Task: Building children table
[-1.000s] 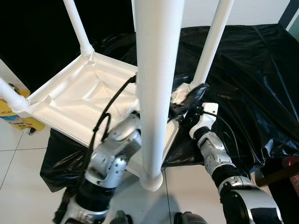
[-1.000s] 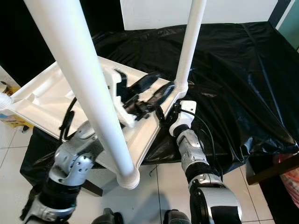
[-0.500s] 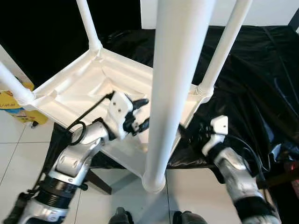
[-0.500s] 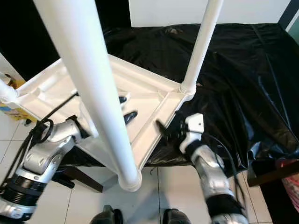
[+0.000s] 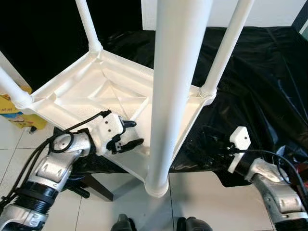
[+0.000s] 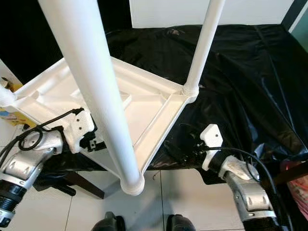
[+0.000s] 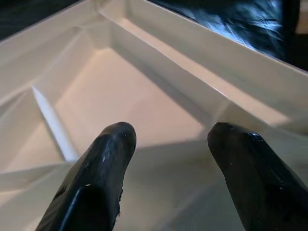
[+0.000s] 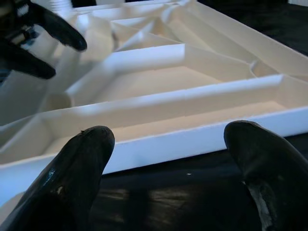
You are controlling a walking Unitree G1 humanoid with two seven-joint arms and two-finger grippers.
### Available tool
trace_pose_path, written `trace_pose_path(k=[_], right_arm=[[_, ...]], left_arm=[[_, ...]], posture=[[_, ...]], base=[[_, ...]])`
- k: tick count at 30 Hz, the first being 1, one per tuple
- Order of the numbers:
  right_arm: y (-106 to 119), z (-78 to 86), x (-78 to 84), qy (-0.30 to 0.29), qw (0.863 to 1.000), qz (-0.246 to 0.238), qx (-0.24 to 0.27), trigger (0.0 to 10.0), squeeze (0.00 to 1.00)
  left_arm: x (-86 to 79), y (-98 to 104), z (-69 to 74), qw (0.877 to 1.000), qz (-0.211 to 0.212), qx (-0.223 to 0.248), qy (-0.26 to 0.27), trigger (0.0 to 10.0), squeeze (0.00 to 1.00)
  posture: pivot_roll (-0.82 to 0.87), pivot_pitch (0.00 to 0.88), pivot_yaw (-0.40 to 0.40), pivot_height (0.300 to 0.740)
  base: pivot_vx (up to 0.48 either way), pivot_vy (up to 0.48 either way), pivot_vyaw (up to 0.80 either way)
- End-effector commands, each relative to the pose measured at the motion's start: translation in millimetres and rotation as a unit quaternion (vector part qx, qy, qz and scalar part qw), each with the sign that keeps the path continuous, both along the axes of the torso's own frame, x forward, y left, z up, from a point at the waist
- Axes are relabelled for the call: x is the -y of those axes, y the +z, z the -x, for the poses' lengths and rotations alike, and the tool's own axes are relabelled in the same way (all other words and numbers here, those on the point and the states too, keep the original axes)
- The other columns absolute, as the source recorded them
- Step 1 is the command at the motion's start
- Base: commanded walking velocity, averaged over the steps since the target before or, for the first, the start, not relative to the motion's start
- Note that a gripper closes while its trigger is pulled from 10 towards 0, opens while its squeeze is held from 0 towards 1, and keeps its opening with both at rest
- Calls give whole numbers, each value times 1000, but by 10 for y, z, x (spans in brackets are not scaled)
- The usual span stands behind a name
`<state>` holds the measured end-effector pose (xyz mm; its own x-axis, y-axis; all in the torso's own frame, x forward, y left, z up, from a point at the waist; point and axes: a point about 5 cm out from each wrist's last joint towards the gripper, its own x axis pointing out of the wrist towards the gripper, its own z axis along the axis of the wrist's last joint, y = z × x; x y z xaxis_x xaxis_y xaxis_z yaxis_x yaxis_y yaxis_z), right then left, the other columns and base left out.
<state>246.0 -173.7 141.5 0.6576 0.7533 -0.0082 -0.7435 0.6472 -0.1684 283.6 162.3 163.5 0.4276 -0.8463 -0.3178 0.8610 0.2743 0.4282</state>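
The left gripper [image 5: 129, 134] has its two black fingers [image 7: 103, 166] spread wide and holds nothing. It hovers just above the near left part of the table's underside, and its fingertips point to the right, toward the nearest leg [image 5: 169, 91]. The right gripper [image 8: 168, 168] is also wide open and empty. Its fingers [image 8: 77, 168] are over the black plastic sheet [image 5: 260, 82], just beside the near right edge of the table and apart from it.

The white children's table [image 5: 91, 91] lies upside down on the black sheet, with its ribbed underside facing up. Four white round legs stand up from its corners: the nearest one rises very close to the camera, one is at the right corner [image 5: 226, 48], one at the far corner [image 5: 87, 24] and one at the left corner [image 5: 12, 91]. At the far left, on the tiled floor [image 5: 14, 149], there is a yellow object [image 5: 17, 118].
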Motion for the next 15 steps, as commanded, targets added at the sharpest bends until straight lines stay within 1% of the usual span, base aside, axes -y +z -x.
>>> trace_pose_path(k=[1, 2, 3, 5, 8, 9, 11, 12, 13, 15], right_arm=[[26, 74, 10, 27, 999, 12, -12, 10000, 0], [48, 106, 6, 44, 999, 23, -14, 10000, 0], [48, 106, 6, 44, 999, 23, -14, 10000, 0], [77, 146, -14, 72, 996, 40, -16, 10000, 0], [89, 160, -22, 81, 996, 45, -19, 10000, 0], [87, 183, -37, 96, 993, 56, -24, 10000, 0], [44, 210, -73, 116, 990, 76, -38, 10000, 0], [44, 210, -73, 116, 990, 76, -38, 10000, 0], [20, 206, -88, 119, 989, 82, -42, 10000, 0], [-44, 157, -130, 112, 989, 91, -41, 10000, 0]], left_arm=[[-77, -92, 79, 998, -45, -16, -35, 10000, 0], [-117, -117, 100, 997, -65, -14, -44, 10000, 0], [-117, -117, 100, 997, -65, -14, -44, 10000, 0], [-162, -132, 126, 994, -92, -13, -58, 10000, 0], [-171, -130, 131, 993, -99, -12, -63, 10000, 0], [-184, -132, 141, 992, -107, -13, -70, 10000, 0], [-199, -172, 119, 989, -128, -6, -76, 10000, 0], [-199, -172, 119, 989, -128, -6, -76, 10000, 0], [-198, -193, 111, 987, -137, -4, -79, 10000, 0], [-151, -249, 56, 986, -147, 11, -75, 10000, 0]], posture=[[25, 137, -6, 740], [28, 137, -4, 740], [28, 137, -4, 740], [31, 136, -1, 740], [32, 136, -2, 740], [32, 138, -3, 740], [36, 136, -8, 740], [36, 136, -8, 740], [36, 136, -8, 740], [36, 136, -11, 740]], base=[[0, 0, 0], [0, 0, 0], [0, 0, 0], [0, 0, 0], [0, 0, 0], [0, 0, 0], [0, 0, 0], [0, 0, 0], [0, 0, 0], [0, 0, 0]])
